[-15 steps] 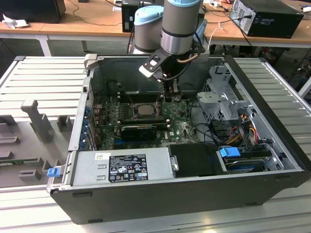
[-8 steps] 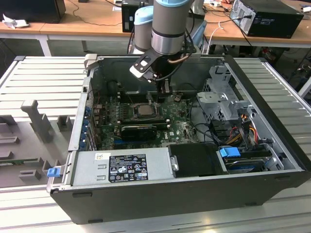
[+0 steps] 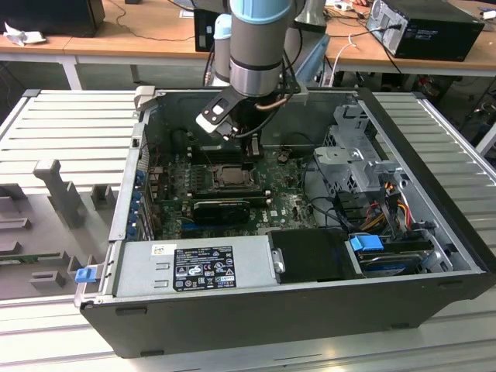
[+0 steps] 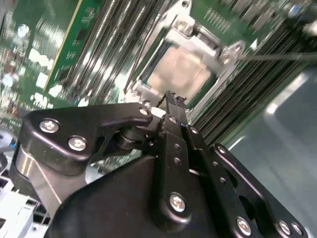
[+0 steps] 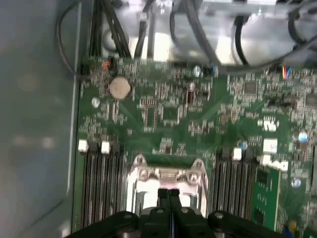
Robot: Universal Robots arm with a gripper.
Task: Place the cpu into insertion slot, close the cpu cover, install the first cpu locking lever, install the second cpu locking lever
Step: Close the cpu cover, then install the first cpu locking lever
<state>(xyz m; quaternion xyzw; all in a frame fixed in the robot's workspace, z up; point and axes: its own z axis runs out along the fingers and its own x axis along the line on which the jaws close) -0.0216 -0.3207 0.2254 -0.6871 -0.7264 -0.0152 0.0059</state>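
Observation:
The cpu [image 4: 181, 74], with its dull silver top, lies in the insertion slot [image 3: 230, 176] on the green motherboard [image 3: 291, 205]. The cpu cover [image 4: 200, 43] is down over it, its metal frame [image 5: 166, 173] ringing the chip. From the socket corner a thin lever rod [image 4: 277, 57] runs off sideways. My gripper [image 3: 253, 146] hangs just above the socket's edge on the exterior view's right. In both wrist views its black fingers [image 4: 174, 106] are pressed together over the frame, and I see nothing between them. The fingertips [image 5: 169, 194] hide part of the chip.
The board sits deep in an open computer case [image 3: 434, 194]. A power supply [image 3: 194, 267] lies at the front and a drive cage [image 3: 353, 159] with cables on the exterior view's right. Dark memory slots [image 5: 99, 183] flank the socket, with an expansion card [image 3: 221, 209] in front of it.

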